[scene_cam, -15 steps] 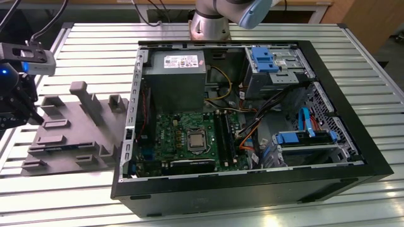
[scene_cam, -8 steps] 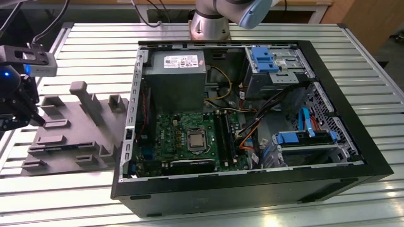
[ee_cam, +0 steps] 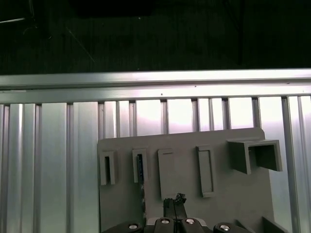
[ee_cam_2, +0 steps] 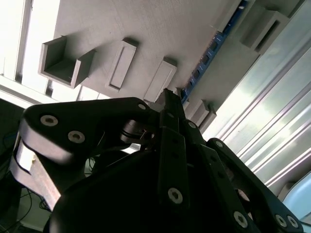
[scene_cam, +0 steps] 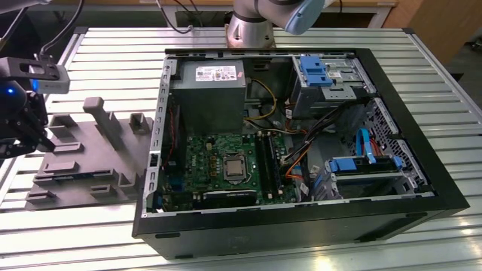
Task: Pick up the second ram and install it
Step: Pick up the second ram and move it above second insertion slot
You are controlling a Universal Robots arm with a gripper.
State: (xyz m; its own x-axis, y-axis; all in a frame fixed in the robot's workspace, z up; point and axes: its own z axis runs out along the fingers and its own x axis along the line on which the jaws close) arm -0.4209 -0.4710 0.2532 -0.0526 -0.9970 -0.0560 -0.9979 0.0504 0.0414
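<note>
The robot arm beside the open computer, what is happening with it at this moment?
The arm's gripper hangs over the grey plastic block, which lies on the slatted table to the exterior view's left of the open computer case. The gripper is shut and holds nothing. The second ram rests in the block, near the gripper but apart from it, so it is not yet picked up or installed.

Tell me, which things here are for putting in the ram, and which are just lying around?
For the job:
- second ram, sitting in the grey block
- gripper, close to that block
- green board with its long black slots

Just lying about:
- power supply box
- blue drive holders
- slatted table
</note>
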